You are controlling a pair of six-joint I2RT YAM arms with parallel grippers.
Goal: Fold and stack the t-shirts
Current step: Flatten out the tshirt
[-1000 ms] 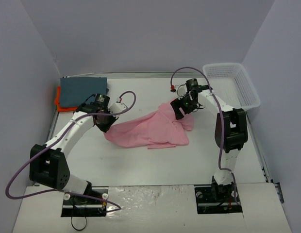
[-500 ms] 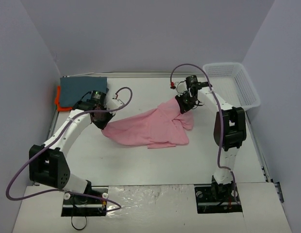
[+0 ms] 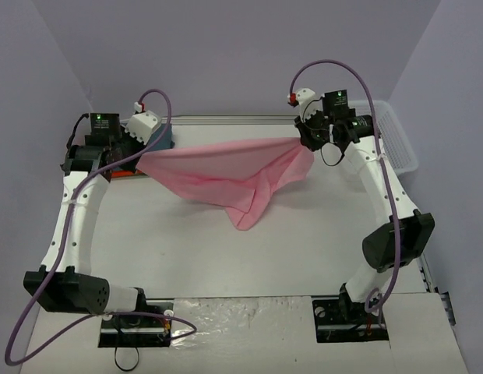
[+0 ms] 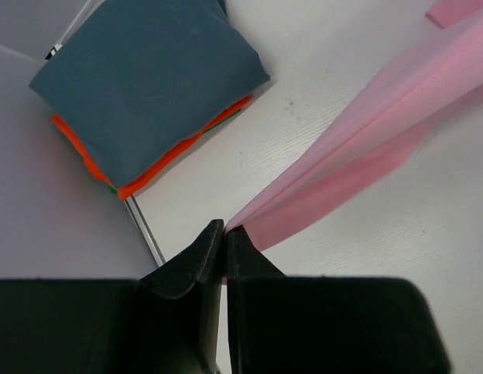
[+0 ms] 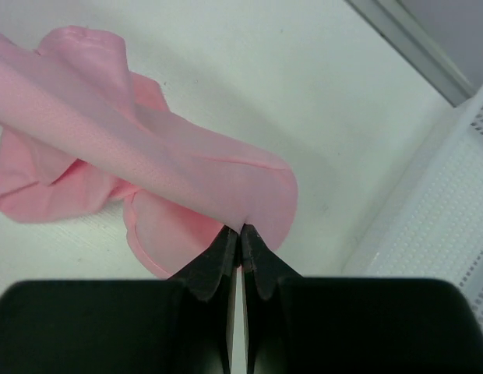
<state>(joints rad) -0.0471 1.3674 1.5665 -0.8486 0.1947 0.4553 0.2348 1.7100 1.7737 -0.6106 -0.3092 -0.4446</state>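
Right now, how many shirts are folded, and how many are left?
Two look done: the folded dark blue-grey t-shirt lies on the bright orange t-shirt. In hand: left gripper and right gripper hold the light pink t-shirt stretched between them. Left: folding and stacking it.

The pink t-shirt (image 3: 218, 167) hangs across the far counter (image 3: 226, 257); the near half is passable. The folded shirts (image 4: 148, 78) and the basket (image 5: 444, 226) block the far corners.

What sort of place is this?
Probably a robot test cell: plain walls box in a white table, and the left gripper and right gripper stretch a pink t-shirt between them.
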